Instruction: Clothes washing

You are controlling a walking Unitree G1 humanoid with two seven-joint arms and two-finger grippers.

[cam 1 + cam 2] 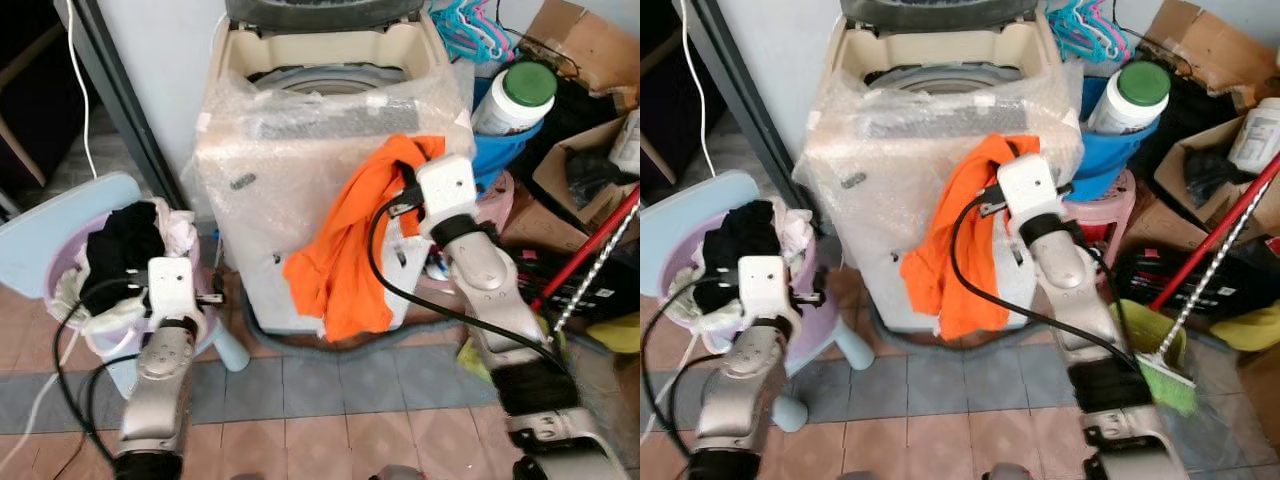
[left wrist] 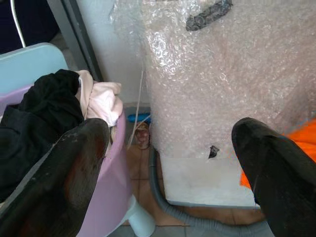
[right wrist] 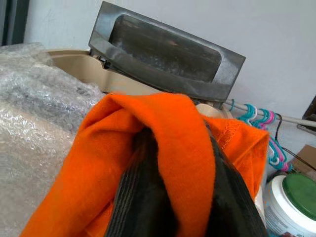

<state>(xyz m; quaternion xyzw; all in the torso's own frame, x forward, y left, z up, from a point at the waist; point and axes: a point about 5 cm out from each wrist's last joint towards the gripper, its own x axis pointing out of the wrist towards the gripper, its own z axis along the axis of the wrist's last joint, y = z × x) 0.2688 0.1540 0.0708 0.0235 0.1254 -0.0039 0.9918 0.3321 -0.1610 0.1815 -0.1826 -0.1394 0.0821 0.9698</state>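
White jar [image 1: 514,97] in blue tub [image 1: 505,150]; cardboard boxes [image 1: 585,45]; broom [image 1: 1165,375]; turquoise hangers [image 1: 470,25].

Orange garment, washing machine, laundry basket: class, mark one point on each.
orange garment [image 1: 340,270], left eye view, hanging middle fold.
washing machine [image 1: 270,190], left eye view, bubble-wrapped front.
laundry basket [image 2: 111,173], left wrist view, lilac outer wall.

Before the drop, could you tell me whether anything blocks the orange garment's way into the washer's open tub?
Nothing visible does: the right gripper holds the orange garment at the washing machine front, lid raised, tub opening clear.
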